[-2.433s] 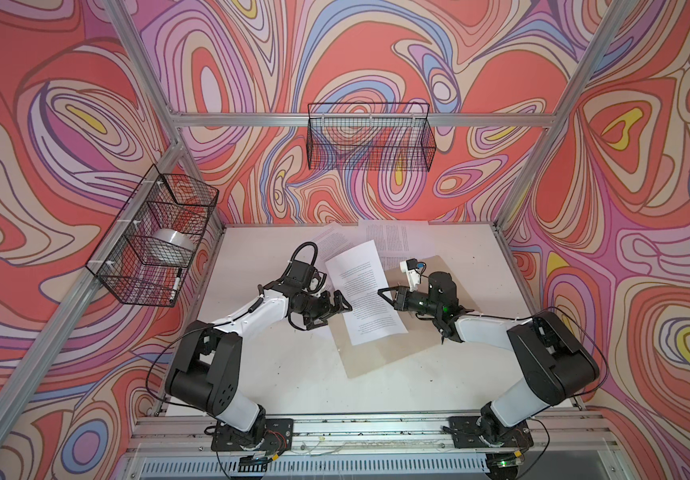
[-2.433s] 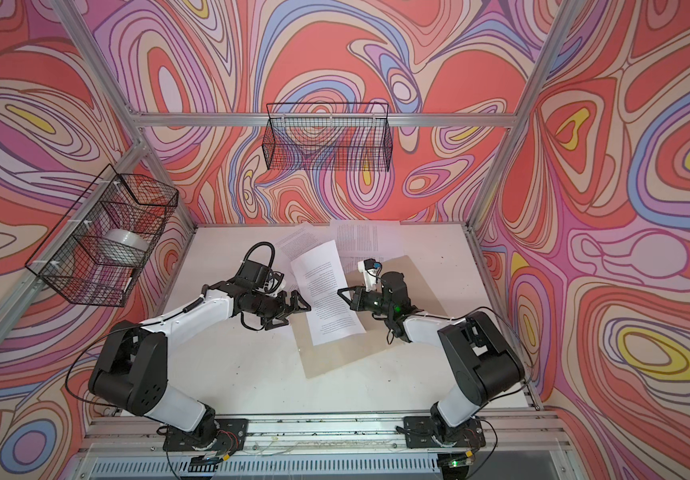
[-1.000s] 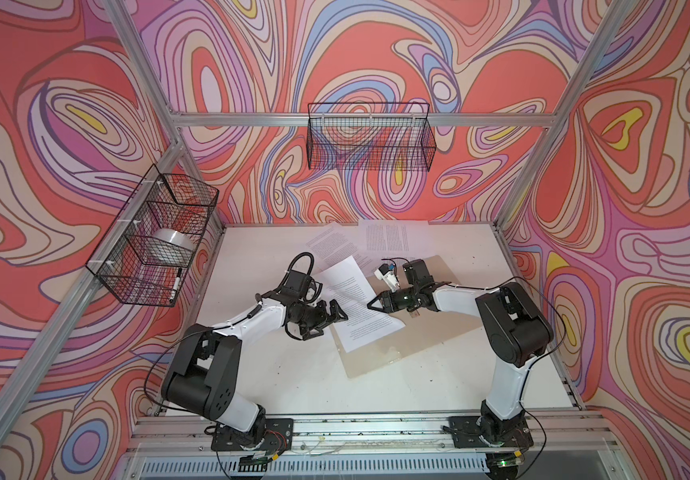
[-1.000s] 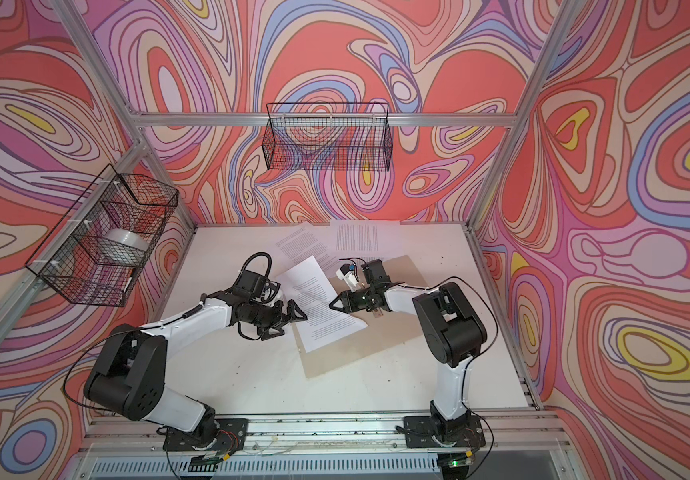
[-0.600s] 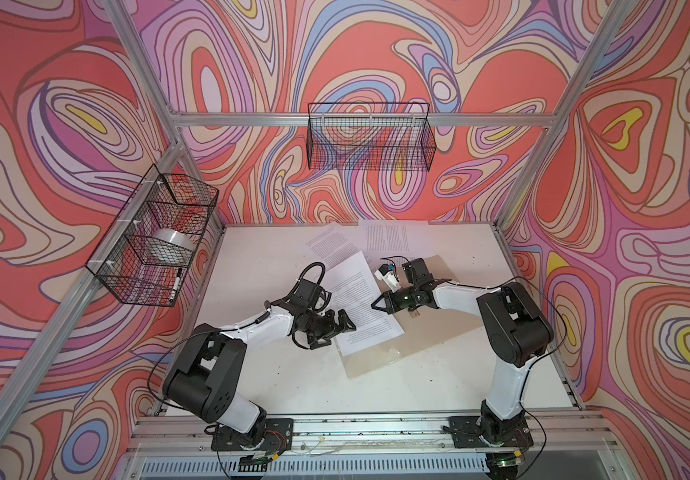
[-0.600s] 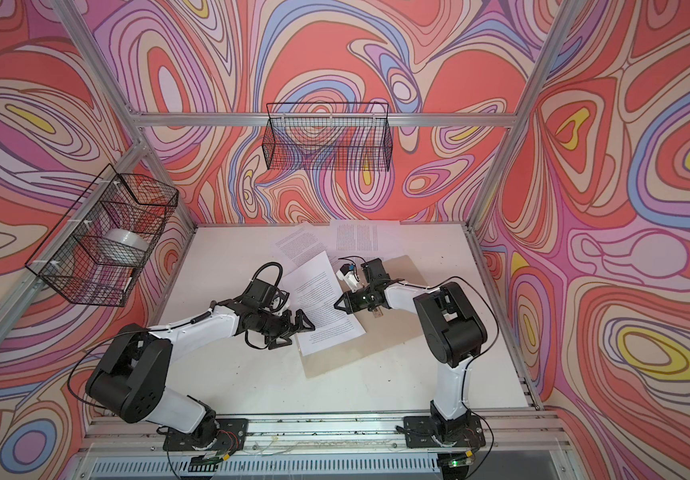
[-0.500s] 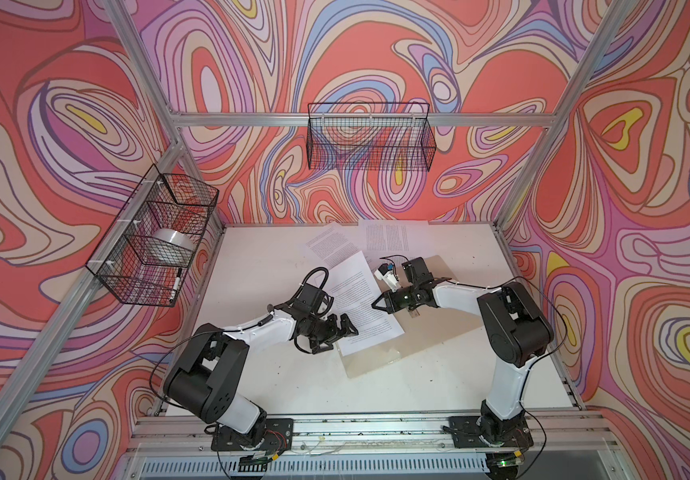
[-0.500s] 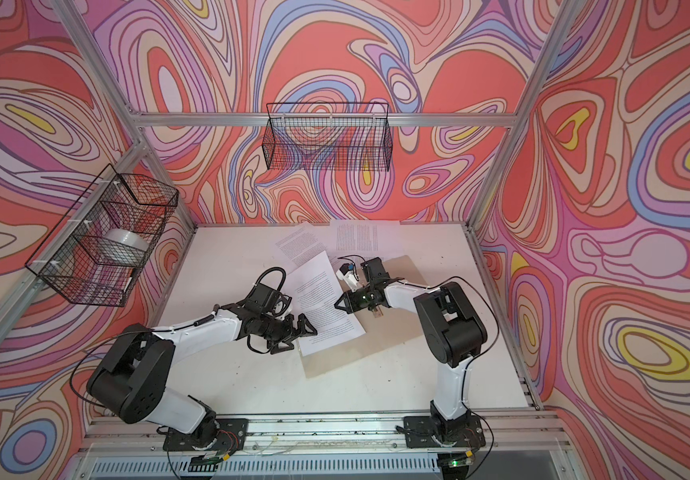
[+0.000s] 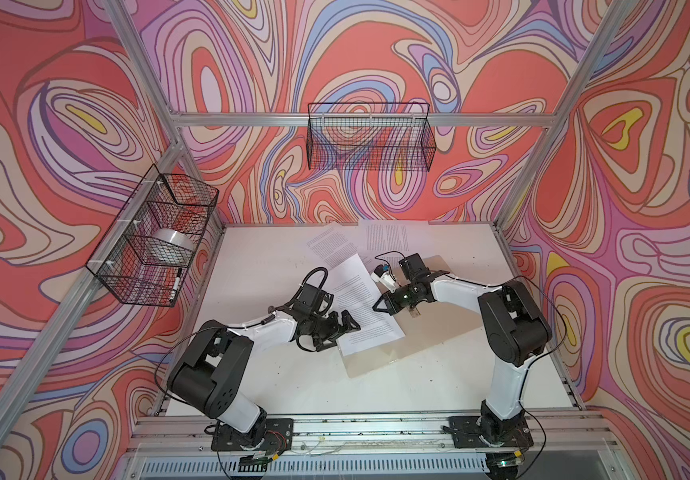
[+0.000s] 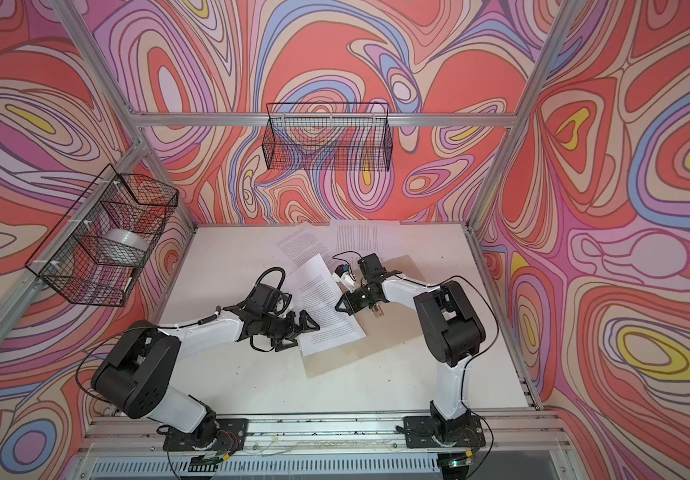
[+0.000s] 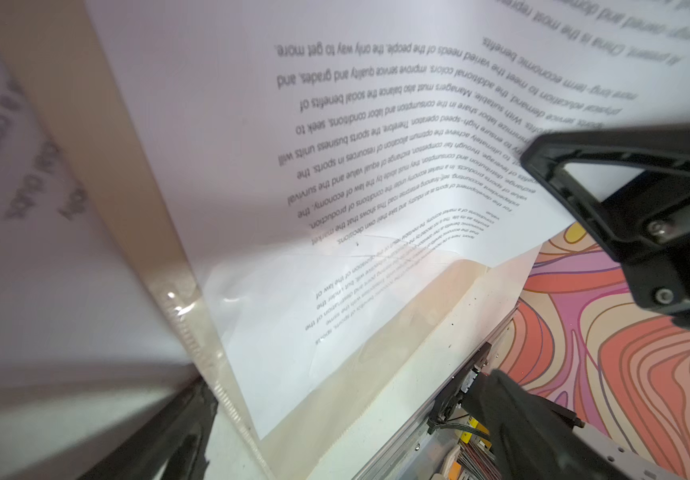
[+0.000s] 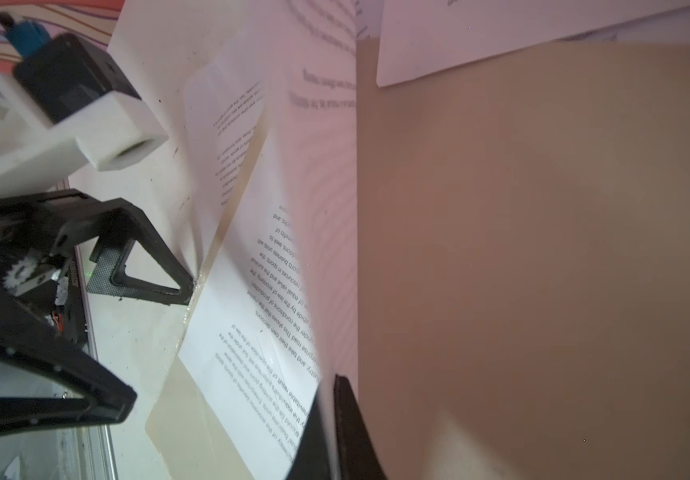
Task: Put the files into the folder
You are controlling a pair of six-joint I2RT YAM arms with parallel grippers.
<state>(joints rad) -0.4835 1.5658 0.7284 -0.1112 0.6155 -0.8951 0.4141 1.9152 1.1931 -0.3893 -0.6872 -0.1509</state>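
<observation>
1. right pincer (image 9: pixel 376 308): jaws closed together on the long edge of the sheet (image 9: pixel 362 305). in the right wrist view the paper curls up off the card to the black tips.

2. left pincer (image 9: pixel 340 333): jaws spread wide, holding nothing. it sits low at the sheet's opposite long edge, one tip over the paper's margin, the other just off the paper over the table (image 9: pixel 276 374). whether a tip touches the paper cannot be told.

3. sheet: white, dense black print, lying slantwise between the two pincers on top of the folder (image 9: pixel 430 332). in the left wrist view a clear film covers the end nearest the arm bases.

4. folder: tan card, flat on the table, under the right pincer and its arm, showing bare beyond the sheet on that arm's side and toward the bases.

5. second sheet (image 9: pixel 330 246): flat on the table, beyond the left pincer toward the back wall, its near corner tucked under the first sheet.

6. third sheet (image 9: pixel 389 237): flat, beyond the right pincer. in the right wrist view its edge overlaps the folder's far end.

7. back basket (image 9: pixel 370 137): black wire, on the back wall, well beyond both pincers.

8. side basket (image 9: pixel 143 266): black wire, well apart on the left pincer's outer side. holds a silvery roll (image 9: pixel 170 246) and a marker (image 9: pixel 175 283).
</observation>
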